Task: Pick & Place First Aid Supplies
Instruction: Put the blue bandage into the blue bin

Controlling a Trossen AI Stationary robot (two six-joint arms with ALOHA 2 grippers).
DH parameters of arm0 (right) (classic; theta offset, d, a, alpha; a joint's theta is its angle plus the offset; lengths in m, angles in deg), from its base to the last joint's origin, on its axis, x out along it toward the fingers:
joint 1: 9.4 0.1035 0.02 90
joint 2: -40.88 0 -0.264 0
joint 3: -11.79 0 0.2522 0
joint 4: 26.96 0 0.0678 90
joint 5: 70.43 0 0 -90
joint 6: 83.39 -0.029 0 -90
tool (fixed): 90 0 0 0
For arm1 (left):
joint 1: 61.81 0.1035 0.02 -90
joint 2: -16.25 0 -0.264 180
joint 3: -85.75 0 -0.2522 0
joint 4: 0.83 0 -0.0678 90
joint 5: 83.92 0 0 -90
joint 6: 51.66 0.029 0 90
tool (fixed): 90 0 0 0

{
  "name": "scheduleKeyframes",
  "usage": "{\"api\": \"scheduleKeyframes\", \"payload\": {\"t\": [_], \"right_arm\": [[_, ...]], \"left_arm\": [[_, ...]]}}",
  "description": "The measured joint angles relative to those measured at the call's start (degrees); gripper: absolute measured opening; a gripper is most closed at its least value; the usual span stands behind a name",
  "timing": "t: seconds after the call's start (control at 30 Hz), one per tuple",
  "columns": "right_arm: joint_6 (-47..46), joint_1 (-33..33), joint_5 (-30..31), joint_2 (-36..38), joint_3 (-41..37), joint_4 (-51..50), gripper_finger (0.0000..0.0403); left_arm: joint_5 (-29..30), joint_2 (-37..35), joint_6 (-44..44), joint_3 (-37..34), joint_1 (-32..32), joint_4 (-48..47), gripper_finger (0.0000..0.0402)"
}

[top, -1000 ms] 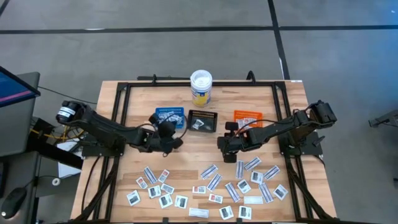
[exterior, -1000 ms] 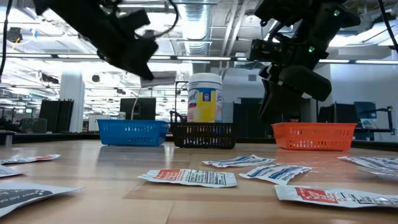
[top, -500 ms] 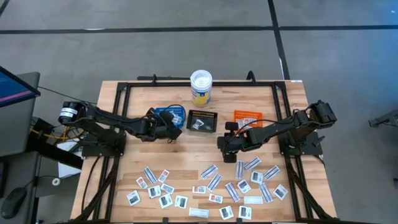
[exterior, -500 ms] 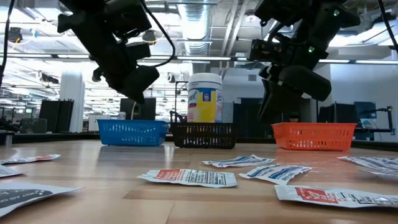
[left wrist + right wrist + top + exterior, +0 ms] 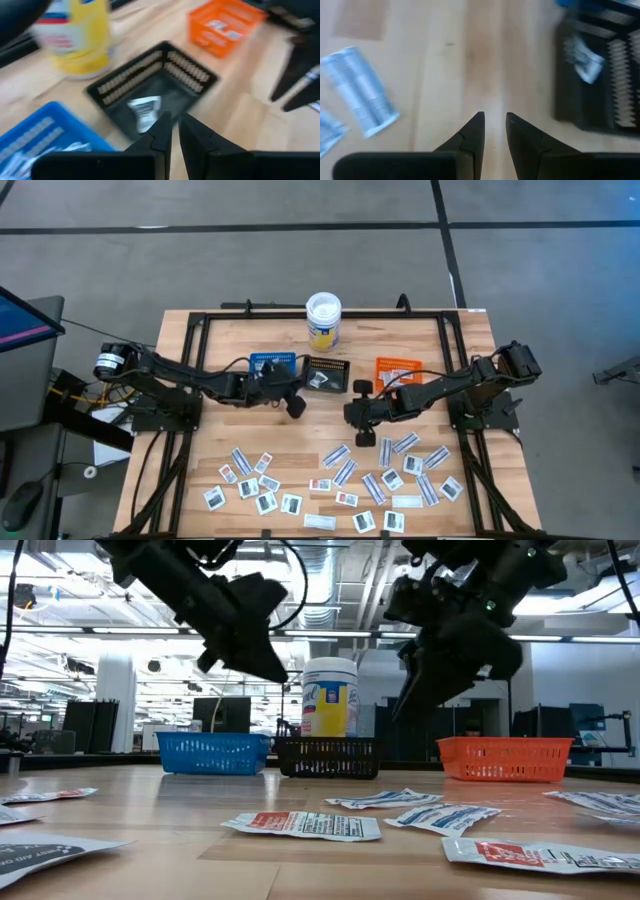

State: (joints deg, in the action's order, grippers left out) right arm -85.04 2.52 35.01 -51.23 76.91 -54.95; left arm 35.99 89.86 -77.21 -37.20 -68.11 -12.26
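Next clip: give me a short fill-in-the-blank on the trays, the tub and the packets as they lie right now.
1. The black tray sits between the blue tray and the ____ tray.
2. The white-lidded tub stands behind the ____ tray.
3. The black tray holds ____ packet.
4. Most packets lie on the table's ____ edge side.

Missing words: orange; black; one; front

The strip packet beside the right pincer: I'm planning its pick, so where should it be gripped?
Probably pinch the strip packet across its narrow width, mid-length, coming straight down: it lies flat on the table with both long edges showing.
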Motion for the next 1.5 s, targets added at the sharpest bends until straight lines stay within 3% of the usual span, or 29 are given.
{"api": "scheduleKeyframes", "payload": {"t": [0.27,0.47,0.73,1.07,1.33,1.5], "right_arm": [[3.09,2.00,-10.02,-0.23,0.00,0.66,0.0073],[3.16,3.49,-15.47,-5.22,0.11,8.06,0.0073],[3.16,2.76,-15.40,-10.34,3.04,6.12,0.0073],[3.17,2.18,-15.39,-9.60,3.54,7.14,0.0062],[-0.98,4.09,-22.20,-9.53,3.45,2.65,0.0044],[-1.26,4.59,-16.31,-9.53,3.43,1.61,0.0069]], "left_arm": [[-0.41,0.00,1.32,0.00,-1.27,0.69,0.0024],[-0.23,-0.02,1.32,0.00,-1.27,1.00,0.0021],[-0.17,-0.04,1.32,0.02,-1.30,1.80,0.0021],[-0.17,-0.04,1.32,0.02,-1.30,1.87,0.0021],[-0.17,-0.04,1.32,0.02,-1.30,1.83,0.0021],[-0.17,-0.04,1.32,0.02,-1.30,1.83,0.0021]]}}
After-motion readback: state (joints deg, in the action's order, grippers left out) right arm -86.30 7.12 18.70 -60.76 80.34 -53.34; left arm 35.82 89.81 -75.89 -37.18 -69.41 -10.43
